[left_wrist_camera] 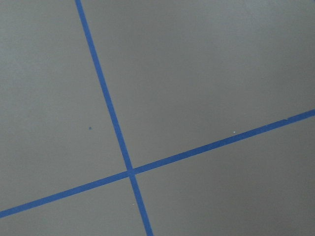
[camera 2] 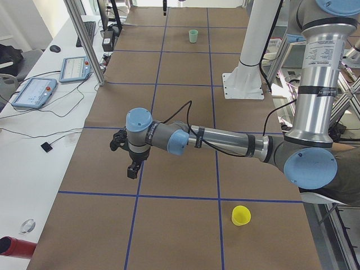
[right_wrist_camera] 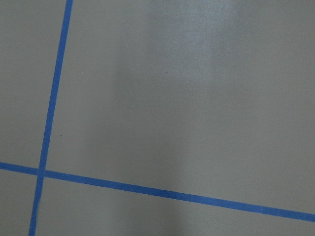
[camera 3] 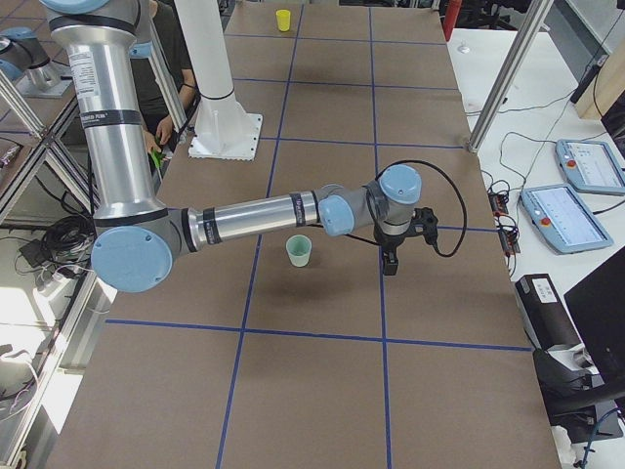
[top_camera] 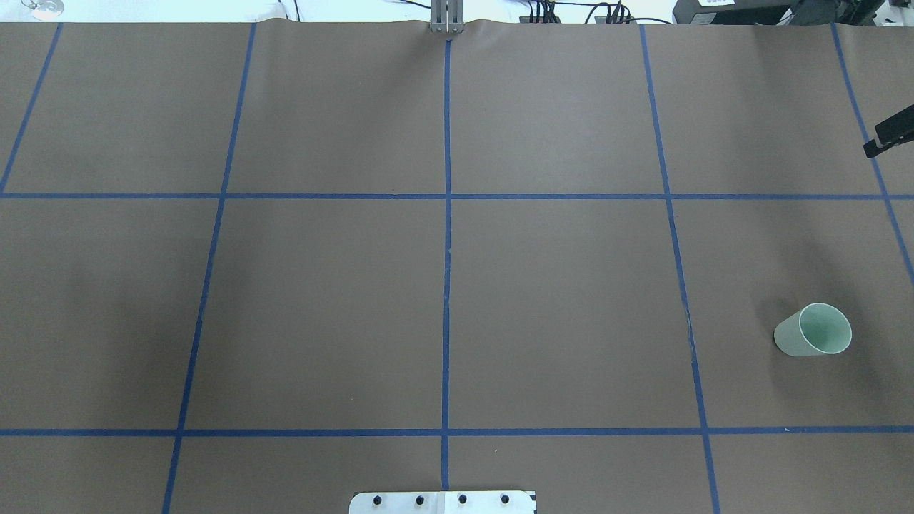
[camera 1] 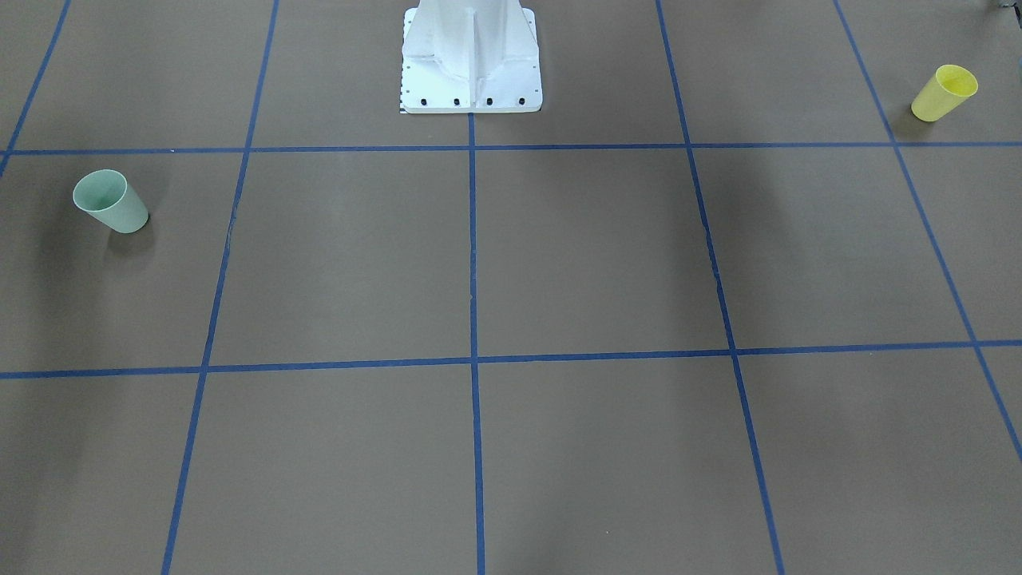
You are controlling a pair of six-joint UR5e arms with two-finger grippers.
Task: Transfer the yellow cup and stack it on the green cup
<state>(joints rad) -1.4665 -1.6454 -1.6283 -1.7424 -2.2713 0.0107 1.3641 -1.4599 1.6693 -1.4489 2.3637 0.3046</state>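
Observation:
The yellow cup [camera 1: 944, 93] stands upright near the table's end on my left side; it also shows in the exterior left view [camera 2: 241, 215] and the exterior right view [camera 3: 283, 20], not in the overhead view. The green cup [camera 1: 110, 201] stands upright on my right side [top_camera: 814, 330] [camera 3: 299, 251]. My left gripper [camera 2: 132, 169] hangs above the table, well apart from the yellow cup. My right gripper [camera 3: 391, 262] hangs beside the green cup, apart from it. Both are open. Both wrist views show only brown paper and blue tape.
The white robot base [camera 1: 471, 64] stands at the table's robot-side edge. Blue tape lines grid the brown table cover [top_camera: 557, 307]. A desk with teach pendants [camera 2: 34, 93] and cables runs along the operators' side, with metal posts [camera 3: 508, 78] at the table edge.

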